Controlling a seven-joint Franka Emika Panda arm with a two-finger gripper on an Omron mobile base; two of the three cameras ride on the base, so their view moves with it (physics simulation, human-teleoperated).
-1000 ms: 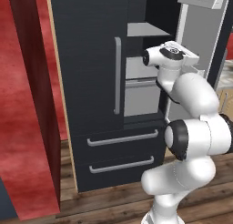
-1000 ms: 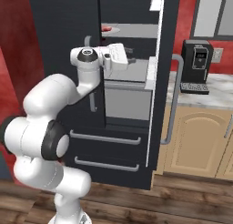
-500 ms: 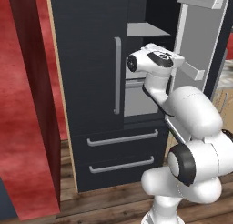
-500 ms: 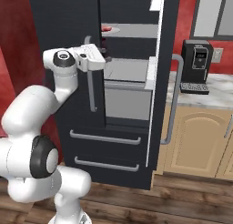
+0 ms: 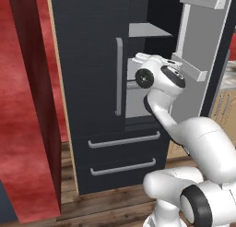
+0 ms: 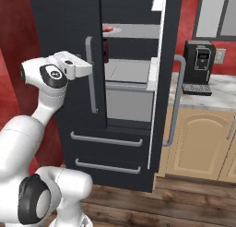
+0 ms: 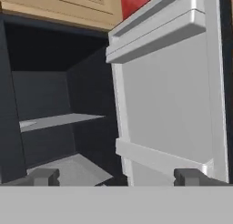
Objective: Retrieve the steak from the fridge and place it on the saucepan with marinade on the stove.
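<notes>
So the fridge (image 6: 129,83) has its right door swung open, the empty tool (image 7: 116,176) with jaws spread wide is up at the opening, and the steak (image 6: 107,29) sits on the top shelf (image 6: 136,31).

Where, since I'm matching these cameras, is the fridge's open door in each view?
Left base view: open door at upper right, grey inner side showing.
Right base view: centre, nearly edge-on, dark outer face.
Hand view: right half, inner side.
Shared landmark: the door's lower bin.
</notes>
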